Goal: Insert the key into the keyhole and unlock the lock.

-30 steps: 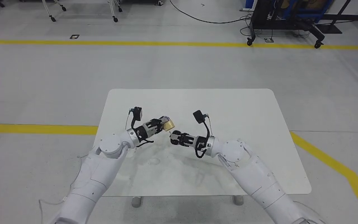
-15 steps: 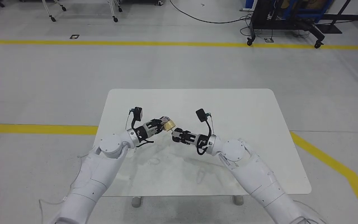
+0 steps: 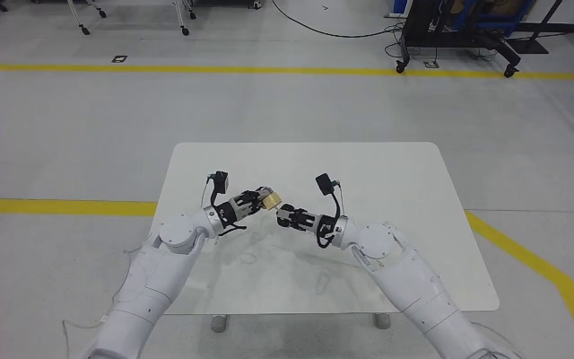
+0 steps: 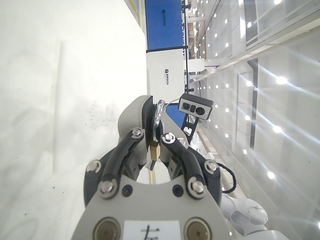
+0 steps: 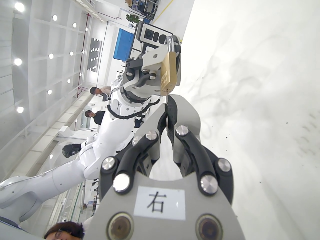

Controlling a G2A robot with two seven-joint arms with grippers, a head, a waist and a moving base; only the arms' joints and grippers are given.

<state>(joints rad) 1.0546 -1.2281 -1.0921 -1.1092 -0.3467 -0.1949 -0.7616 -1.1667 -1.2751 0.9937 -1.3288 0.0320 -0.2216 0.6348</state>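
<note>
Lock (image 5: 168,69) sits pinched in left gripper (image 4: 156,119), key (image 5: 166,98) pinched in right gripper (image 5: 168,107) at its base: insertion seems underway, needing a straight push, then a turn.

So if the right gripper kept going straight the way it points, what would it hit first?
The small brass padlock clamped in the left gripper: its bottom end sits right ahead of the right gripper, whose thin metal key looks about to touch it.

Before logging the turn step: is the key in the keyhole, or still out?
Cannot tell. In the right wrist view the key meets the padlock at its underside; entry depth is hidden.
</note>
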